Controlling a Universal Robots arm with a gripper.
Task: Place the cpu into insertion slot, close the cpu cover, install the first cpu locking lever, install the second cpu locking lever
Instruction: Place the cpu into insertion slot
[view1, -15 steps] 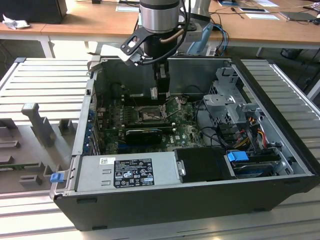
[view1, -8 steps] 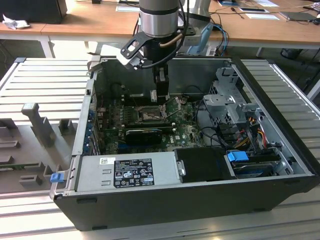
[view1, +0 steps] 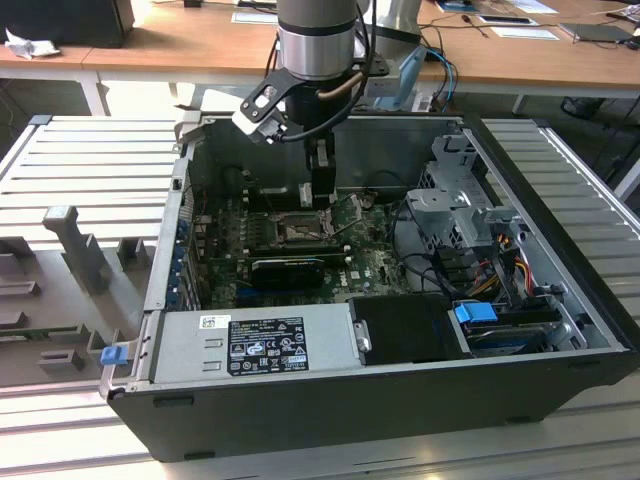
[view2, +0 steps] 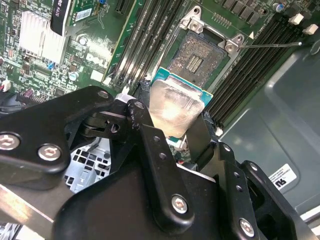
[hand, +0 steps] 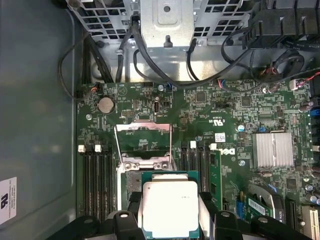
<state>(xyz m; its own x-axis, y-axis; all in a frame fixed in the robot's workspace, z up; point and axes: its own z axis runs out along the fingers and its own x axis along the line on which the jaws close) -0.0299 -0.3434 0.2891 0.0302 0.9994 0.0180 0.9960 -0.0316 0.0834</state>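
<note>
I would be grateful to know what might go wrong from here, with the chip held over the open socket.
1. The gripper holds the chip by two edges above the socket. If it comes down off-centre or tilted, the socket could be damaged.
2. The cover stands open beside the socket, so the gripper might catch it on the way down.
3. A thin lever sticks out near the socket and could snag.

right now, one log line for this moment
gripper: shut on cpu | cpu: near slot, not seated | slot: bare | cover: open
</note>
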